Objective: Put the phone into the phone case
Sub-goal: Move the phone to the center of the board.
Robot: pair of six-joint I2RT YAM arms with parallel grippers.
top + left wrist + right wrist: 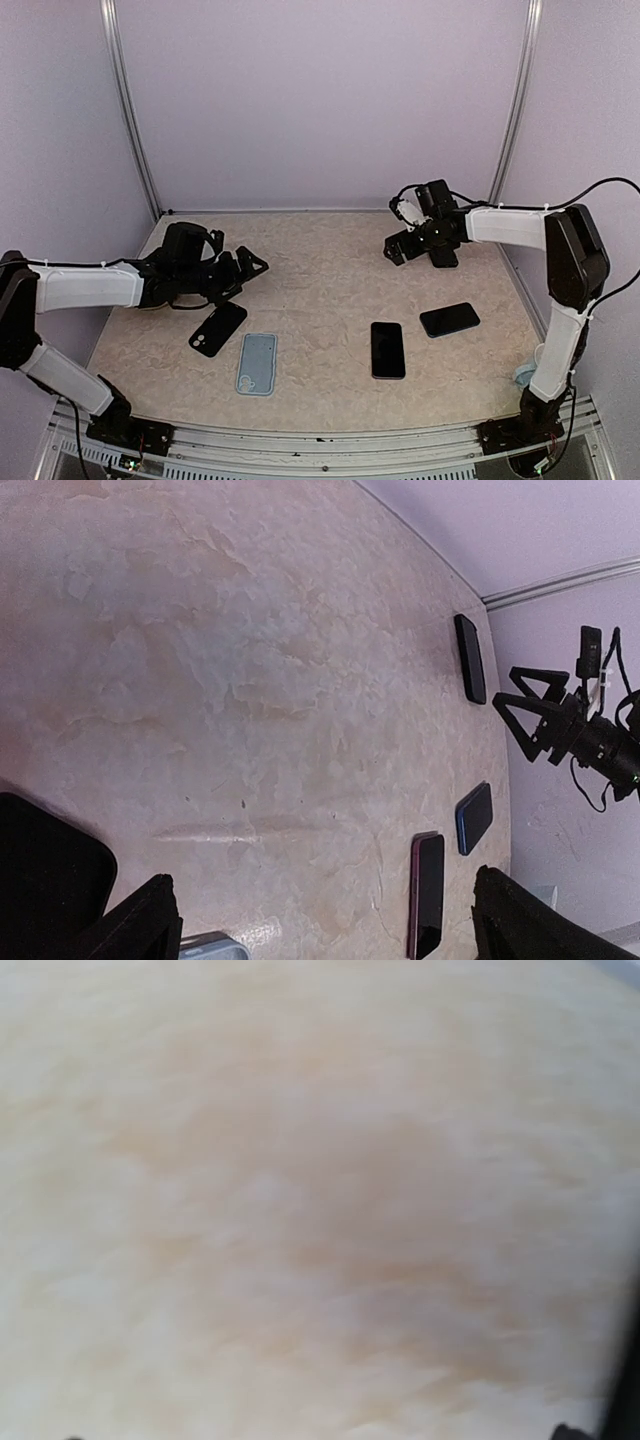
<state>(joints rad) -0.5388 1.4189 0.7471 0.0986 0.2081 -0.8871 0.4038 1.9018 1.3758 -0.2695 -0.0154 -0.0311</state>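
The black glossy rectangular phone (388, 349) lies flat on the beige marbled table (320, 270), well apart from the right gripper (395, 232), towards its base. The pale blue rectangular phone case (257, 363) lies near the left gripper (250, 278), likewise baseward. Both grippers are released, holding nothing.

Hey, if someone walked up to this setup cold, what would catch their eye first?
Probably the left gripper and right gripper reaching in from opposite sides, both open and empty. Then the flat pieces on the marbled table: a light blue phone case front left beside a black slab, with a black phone and a tilted dark phone front right.
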